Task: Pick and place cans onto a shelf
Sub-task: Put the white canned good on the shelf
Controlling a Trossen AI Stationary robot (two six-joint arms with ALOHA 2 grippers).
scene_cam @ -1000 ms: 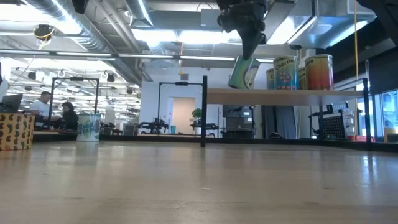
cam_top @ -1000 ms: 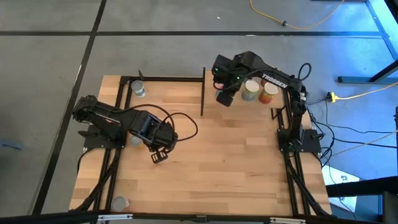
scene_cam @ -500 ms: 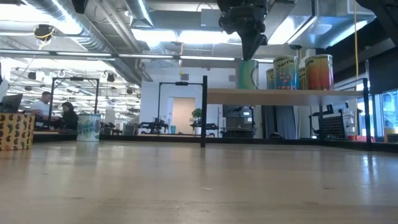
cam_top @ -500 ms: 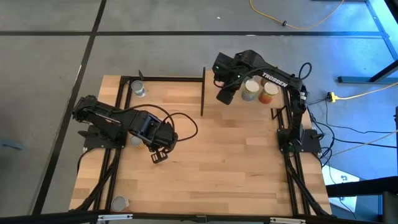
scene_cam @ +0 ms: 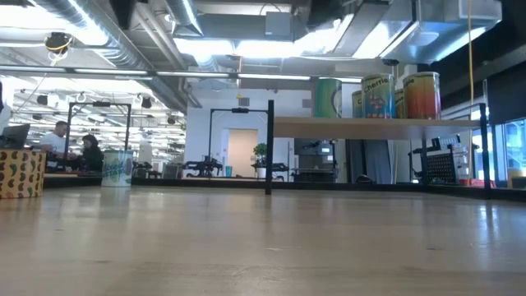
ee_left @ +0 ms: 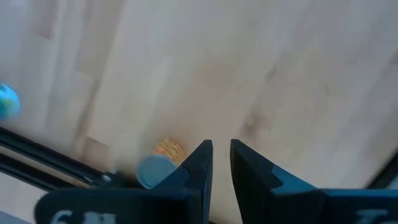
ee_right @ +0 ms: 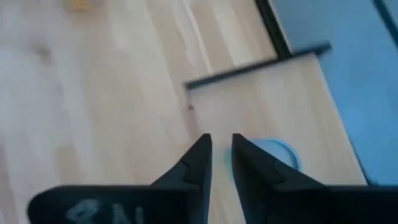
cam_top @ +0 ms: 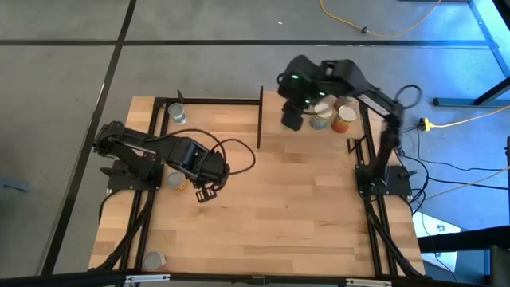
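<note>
In the low view the right arm's gripper is cut off by the top edge, leaving only a dark mass above the shelf. From above, that arm covers part of the shelf and hides most of the green can. A can by the left arm is almost wholly in view beside it. The left wrist view is blurred: an orange-and-pale can and a blue-green blob show no label. In the right wrist view a pale lid sits partly behind the fingers.

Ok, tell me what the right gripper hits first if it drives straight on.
The right gripper would probably meet the shelf near its edge, just beside the pale-lidded can; depth is unclear.
</note>
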